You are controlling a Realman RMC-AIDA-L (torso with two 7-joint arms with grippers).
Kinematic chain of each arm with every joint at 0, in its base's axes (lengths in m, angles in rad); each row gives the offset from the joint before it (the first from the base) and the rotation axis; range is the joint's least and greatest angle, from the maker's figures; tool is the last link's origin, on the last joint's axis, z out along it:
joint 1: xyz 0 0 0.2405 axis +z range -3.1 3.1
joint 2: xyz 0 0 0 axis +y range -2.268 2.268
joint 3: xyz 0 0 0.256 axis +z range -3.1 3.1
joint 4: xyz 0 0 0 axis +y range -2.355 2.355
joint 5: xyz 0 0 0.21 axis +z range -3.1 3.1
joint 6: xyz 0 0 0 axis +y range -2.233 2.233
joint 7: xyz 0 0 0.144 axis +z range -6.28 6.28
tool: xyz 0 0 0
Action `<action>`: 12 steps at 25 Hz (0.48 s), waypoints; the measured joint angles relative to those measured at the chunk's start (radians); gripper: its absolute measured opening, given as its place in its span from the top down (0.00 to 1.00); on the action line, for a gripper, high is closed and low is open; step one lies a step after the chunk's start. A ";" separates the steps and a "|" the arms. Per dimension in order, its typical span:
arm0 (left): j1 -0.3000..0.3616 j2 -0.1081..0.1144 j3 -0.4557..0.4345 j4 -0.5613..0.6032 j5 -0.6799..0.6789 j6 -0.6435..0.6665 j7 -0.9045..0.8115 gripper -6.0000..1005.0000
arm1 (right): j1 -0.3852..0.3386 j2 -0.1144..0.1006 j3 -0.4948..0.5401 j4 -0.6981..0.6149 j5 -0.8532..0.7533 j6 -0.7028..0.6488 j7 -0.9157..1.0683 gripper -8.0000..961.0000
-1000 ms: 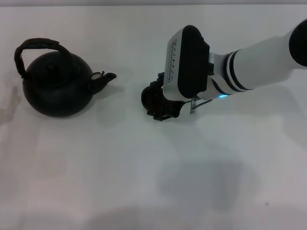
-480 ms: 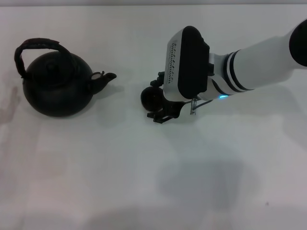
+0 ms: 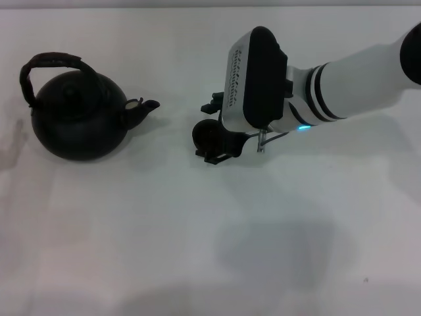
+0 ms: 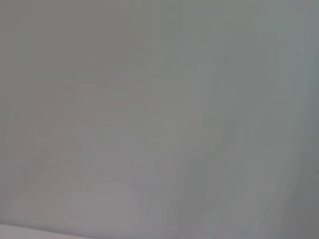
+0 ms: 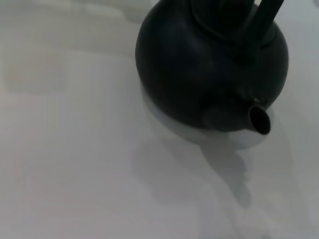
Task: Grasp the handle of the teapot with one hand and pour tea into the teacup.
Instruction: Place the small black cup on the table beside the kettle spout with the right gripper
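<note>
Teacup (image 3: 208, 136) between right gripper (image 3: 216, 131) fingers

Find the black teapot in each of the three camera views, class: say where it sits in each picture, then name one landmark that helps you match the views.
Head view: the teapot stands at the left of the picture, spout pointing toward the right gripper.
Left wrist view: not in it; only a plain pale surface.
Right wrist view: it fills the upper middle, cut off by the top edge.
Shared landmark: the short spout with its open mouth.

A white bench (image 3: 131, 230) carries the teapot (image 3: 79, 122) at the left and the cup (image 3: 207, 136) near its middle.
</note>
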 joint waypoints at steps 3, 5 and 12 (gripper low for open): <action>0.002 0.000 0.000 0.000 0.000 0.000 0.001 0.12 | -0.011 -0.002 0.032 -0.022 0.000 0.037 0.000 0.10; 0.002 0.000 0.000 0.000 0.000 0.000 0.002 0.12 | -0.019 -0.003 0.054 -0.040 0.000 0.062 0.000 0.10; -0.002 0.000 0.000 0.002 0.000 0.000 0.001 0.12 | -0.110 -0.005 0.207 -0.173 -0.002 0.157 -0.043 0.10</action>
